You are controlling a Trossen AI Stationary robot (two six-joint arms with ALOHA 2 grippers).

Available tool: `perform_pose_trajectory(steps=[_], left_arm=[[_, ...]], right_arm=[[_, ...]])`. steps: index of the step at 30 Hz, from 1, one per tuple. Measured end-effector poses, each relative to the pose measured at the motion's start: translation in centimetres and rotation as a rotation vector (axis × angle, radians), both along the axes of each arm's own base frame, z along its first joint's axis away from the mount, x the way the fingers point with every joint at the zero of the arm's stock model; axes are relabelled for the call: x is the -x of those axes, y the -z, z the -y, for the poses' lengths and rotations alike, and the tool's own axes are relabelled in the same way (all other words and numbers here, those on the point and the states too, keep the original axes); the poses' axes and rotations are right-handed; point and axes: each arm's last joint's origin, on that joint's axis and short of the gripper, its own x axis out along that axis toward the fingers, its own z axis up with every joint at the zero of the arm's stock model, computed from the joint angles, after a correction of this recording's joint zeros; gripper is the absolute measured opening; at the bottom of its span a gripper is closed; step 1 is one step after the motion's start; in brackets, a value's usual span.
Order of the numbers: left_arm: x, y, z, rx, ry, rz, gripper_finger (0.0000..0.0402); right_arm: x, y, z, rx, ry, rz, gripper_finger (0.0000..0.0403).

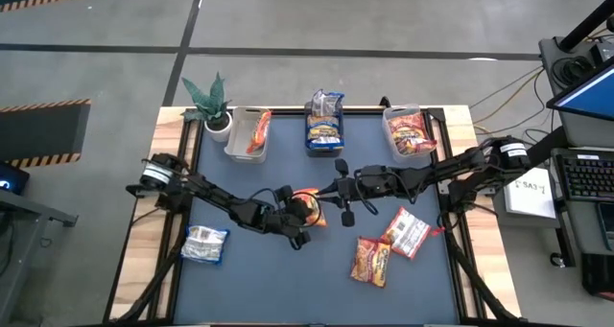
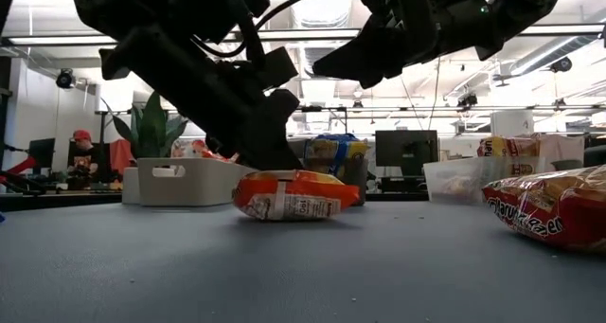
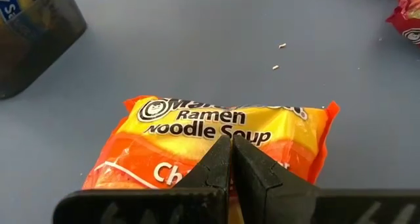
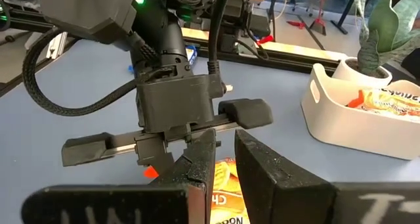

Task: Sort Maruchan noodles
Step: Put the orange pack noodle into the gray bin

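The left end effector (image 3: 231,159), closed, presses an orange noodle packet (image 3: 216,142) on the bench (image 3: 197,46); the right end effector (image 4: 223,159) hovers beside, narrowly parted and empty.

The left arm hides much of the orange noodle packet (image 1: 309,208); a red packet (image 2: 554,209) runs off the low view's right edge.

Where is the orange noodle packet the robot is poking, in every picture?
High view: the orange noodle packet lies mid-table, under the left pincer.
Low view: it lies flat at the centre, below the dark arms.
Left wrist view: it fills the middle, past the shut fingers.
Right wrist view: only a sliver shows.
Shared landmark: the left pincer, beside the packet in every view.
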Motion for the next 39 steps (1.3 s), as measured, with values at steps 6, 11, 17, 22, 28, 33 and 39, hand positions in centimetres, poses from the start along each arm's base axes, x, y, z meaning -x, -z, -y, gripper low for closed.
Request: perform_pose_trajectory(steps=[6, 11, 17, 22, 28, 33, 39], left_arm=[[0.4, 0.1, -0.1, 0.012, -0.023, -0.036, 0.0], [1.0, -0.3, -0.2, 0.002, -0.026, -0.08, 0.0], [2.6, -1.2, -0.6, -0.014, -0.044, -0.192, 0.0], [4.1, -2.1, -0.7, -0.018, -0.062, -0.275, 0.0], [5.4, -3.5, 0.2, -0.013, -0.029, -0.292, 0.0], [6.1, -4.6, 1.8, -0.009, 0.03, -0.252, 0.0], [6.8, -5.2, 3.5, 0.014, 0.069, -0.211, 0.0]], right_arm=[[0.1, 0.2, 0.0, -0.009, 0.002, -0.01, 0.0048], [0.1, 0.2, 0.0, -0.009, 0.002, -0.013, 0.0048], [0.1, 0.4, 0.0, -0.007, 0.003, -0.036, 0.0048], [0.1, 0.4, 0.0, -0.009, 0.003, -0.035, 0.0048], [0.1, 0.5, 0.5, -0.105, 0.045, -0.049, 0.0048], [0.3, 1.1, 2.0, -0.259, 0.146, -0.121, 0.0043], [0.7, 1.9, 3.4, -0.391, 0.245, -0.201, 0.0038]])
